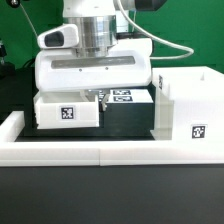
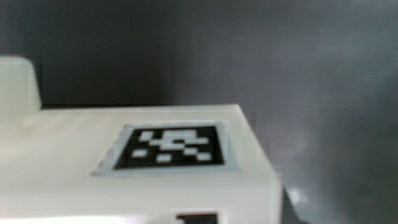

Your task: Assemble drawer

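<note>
My gripper (image 1: 97,97) is low over the right end of a small white tray (image 1: 66,112) with a tag on its front, at the exterior view's left. Its fingertips are closed on the tray's right wall and grip it. A flat white sheet with tags on top lies just behind, towards the casing. The tall white casing (image 1: 182,98) stands at the exterior view's right, with a tag low on its front. The wrist view's lower left is filled by a white tagged tray surface (image 2: 171,148), very close and blurred, and no fingers show.
A long low white border rail (image 1: 100,152) runs along the front and turns up at the exterior view's left (image 1: 12,125). Black table (image 1: 128,118) shows between the tray and the casing. Cables hang behind the arm.
</note>
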Robot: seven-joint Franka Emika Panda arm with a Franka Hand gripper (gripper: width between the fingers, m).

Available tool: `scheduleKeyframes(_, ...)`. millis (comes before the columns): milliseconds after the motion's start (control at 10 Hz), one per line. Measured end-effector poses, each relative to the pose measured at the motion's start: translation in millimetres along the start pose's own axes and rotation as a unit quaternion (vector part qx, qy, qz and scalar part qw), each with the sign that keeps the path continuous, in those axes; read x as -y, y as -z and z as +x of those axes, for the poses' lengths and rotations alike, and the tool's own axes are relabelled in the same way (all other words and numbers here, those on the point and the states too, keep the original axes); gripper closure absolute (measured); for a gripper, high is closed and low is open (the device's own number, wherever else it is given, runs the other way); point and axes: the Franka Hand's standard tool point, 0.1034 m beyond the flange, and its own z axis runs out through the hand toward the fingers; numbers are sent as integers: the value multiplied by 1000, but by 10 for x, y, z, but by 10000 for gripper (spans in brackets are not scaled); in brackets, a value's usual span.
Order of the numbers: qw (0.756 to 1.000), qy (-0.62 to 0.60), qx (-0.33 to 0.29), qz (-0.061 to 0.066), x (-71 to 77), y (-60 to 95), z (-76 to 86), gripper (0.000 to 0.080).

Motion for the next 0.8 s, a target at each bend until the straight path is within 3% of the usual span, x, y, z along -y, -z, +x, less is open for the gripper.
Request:
scheduleKeyframes(200, 1000, 25, 0, 5, 85, 23, 102, 758)
scheduleKeyframes(500, 999, 48, 1, 4, 52, 12, 83, 758)
scheduleKeyframes(800, 989, 149, 2, 4, 38, 8, 79, 758)
